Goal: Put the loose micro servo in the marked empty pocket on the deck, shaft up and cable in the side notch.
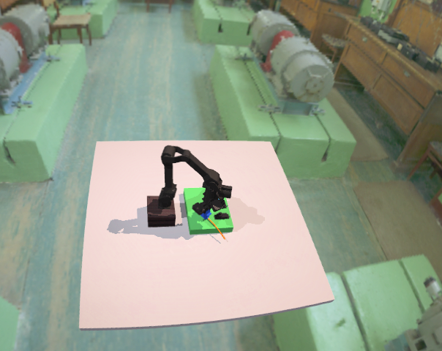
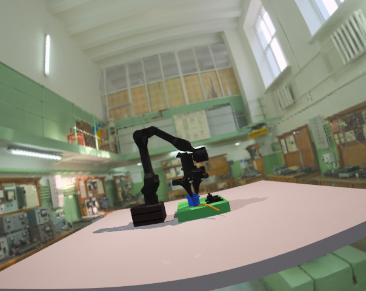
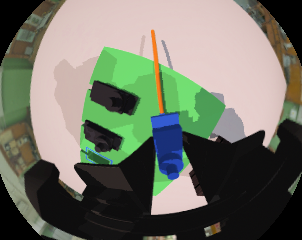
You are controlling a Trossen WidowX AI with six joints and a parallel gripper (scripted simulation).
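Progress: early, at the grasping stage. The hand [image 1: 206, 212] [image 2: 193, 194] [image 3: 167, 138] is clenched on the blue micro servo [image 1: 205, 214] [image 2: 193, 200] [image 3: 167, 142], with one finger against each long side of the body. The servo is at the top face of the green deck [image 1: 198, 225] [image 2: 189, 215] [image 3: 143, 75], outside its pocket; whether it has any lift cannot be told. The body appears upright, shaft uppermost. Its orange cable [image 1: 216, 228] [image 2: 209, 207] [image 3: 157, 75] runs out past the deck's edge.

The marked pocket [image 3: 99, 157], outlined in blue, is seen in the wrist view only, to one side of the servo and partly beside a finger. It is unfilled. Next to it is a dark fitted unit [image 3: 102, 137], with a second dark unit [image 1: 221, 216] [image 2: 212, 198] [image 3: 113, 97] beyond.

Outstanding: lift, carry across, alignment, full seating of both ears, cable into the side notch, release and withdrawal. In my judgement the trailing cable and the neighbouring unit are the points to watch.

Pose: the arm [image 1: 196, 164] [image 2: 170, 137] rises from its brown base block [image 1: 160, 219] [image 2: 148, 214], bends high at the elbow and reaches over the deck, fingers directed down. Deck and block both stand on the pale pink worktop [image 1: 175, 283] [image 2: 177, 250] [image 3: 216, 40].
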